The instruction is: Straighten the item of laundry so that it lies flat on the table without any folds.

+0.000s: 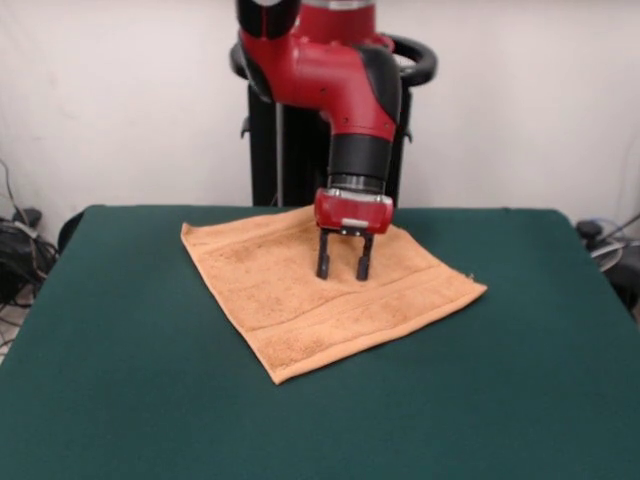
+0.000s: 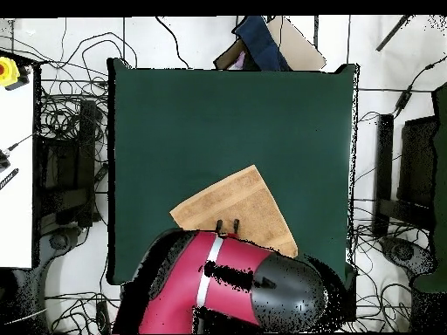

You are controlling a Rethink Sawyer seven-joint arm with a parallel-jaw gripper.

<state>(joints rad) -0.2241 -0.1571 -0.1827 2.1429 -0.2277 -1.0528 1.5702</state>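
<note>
The item of laundry is an orange-tan towel spread as a diamond on the dark green table, with band stripes near its front edges. From above, the towel lies near the table's robot side, partly covered by the arm. My gripper points down at a slant over the towel's far middle, open, its two dark fingers apart with their tips at or just above the cloth. Nothing is held between them. The overhead view shows the gripper over the towel's middle.
Cables and equipment lie on the floor around the table. A white desk stands at the overhead view's left, and a blue and brown bundle sits beyond the table's far edge.
</note>
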